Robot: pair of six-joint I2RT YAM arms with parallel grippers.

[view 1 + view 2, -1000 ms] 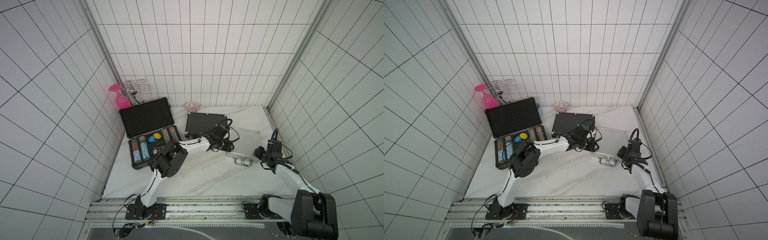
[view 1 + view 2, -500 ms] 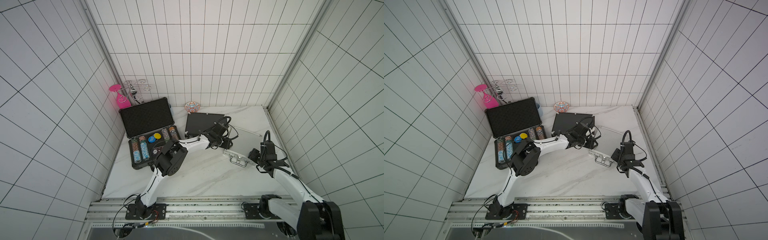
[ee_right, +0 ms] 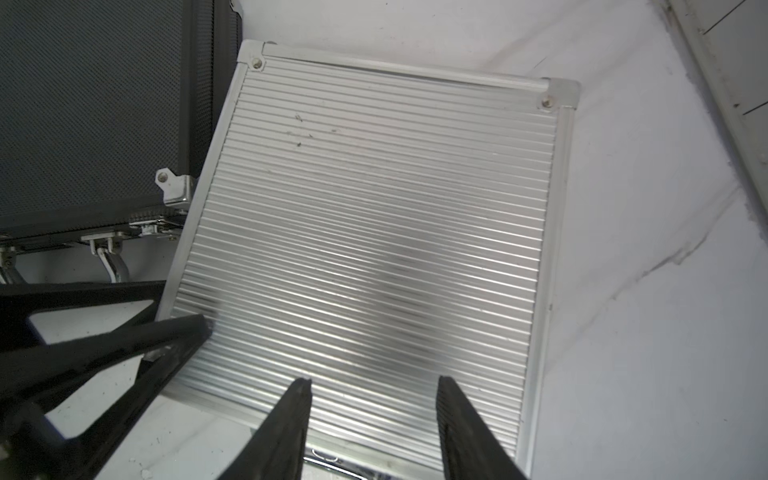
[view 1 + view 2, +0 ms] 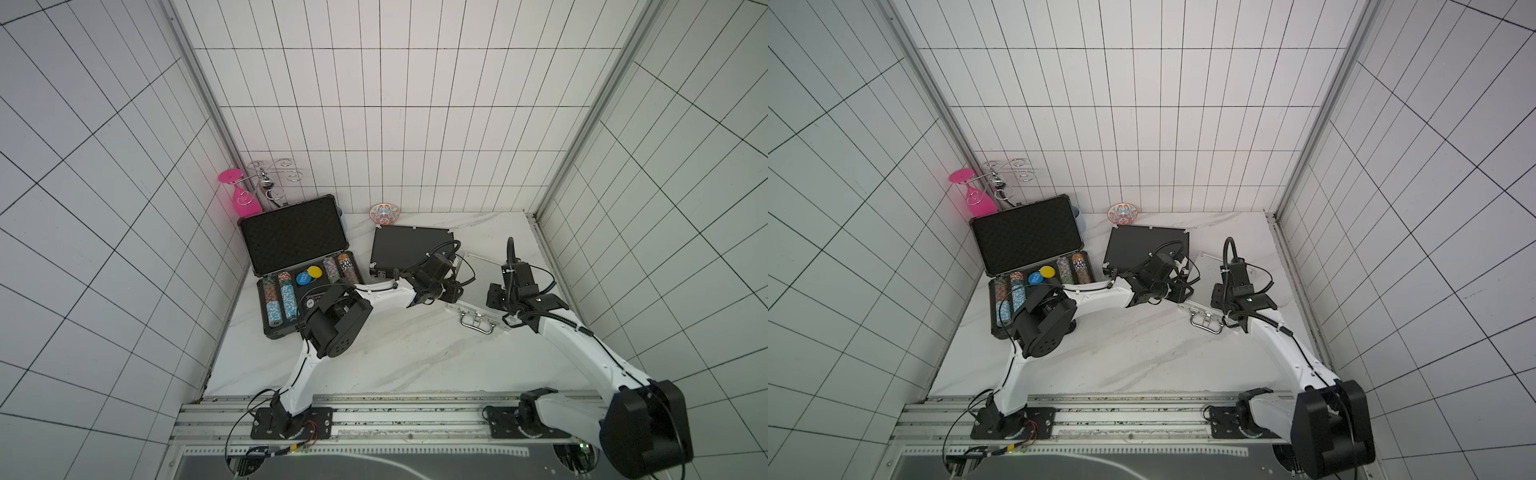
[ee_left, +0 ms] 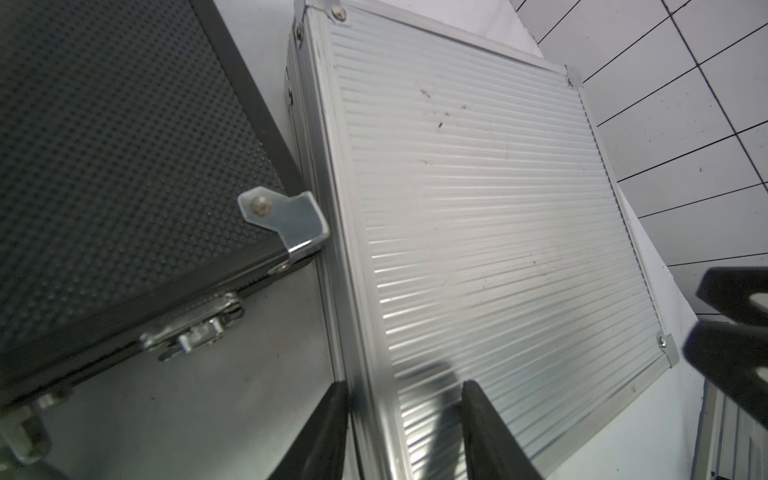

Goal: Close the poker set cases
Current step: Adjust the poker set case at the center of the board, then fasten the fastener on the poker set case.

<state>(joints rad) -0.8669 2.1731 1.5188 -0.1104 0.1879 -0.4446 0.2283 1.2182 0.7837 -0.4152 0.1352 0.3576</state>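
Small silver ribbed aluminium case (image 4: 484,278) lies flat on the white marble worktop (image 4: 395,357), right of centre, with its lid down and its handle (image 4: 478,328) towards the robot. I can't tell whether the latches are done up. The medium black textured case with silver trim (image 4: 405,249) sits beside it, also shut, its corner bracket (image 5: 286,220) touching or nearly touching the silver case's side. The large ribbed black case with foam lining (image 4: 293,237) stands wide open at the far left, with poker chips (image 4: 280,297) showing.

Left jaws are parted and gripping nothing. In the left wrist view one finger (image 5: 328,432) hangs off the silver case's side and the other sits over the lid. Right jaws are also parted and empty, low over the lid near the handle edge.

The step looks like seating the silver lid:
- Press straight down along the handle side with both arms, so the lid goes flush without skating on the ribs.
- Keep the left finger from catching under the rim.
- Don't shove the case sideways into the black one.

The big case's lid remains to be closed. It needs a pull from the top edge, forward and down.
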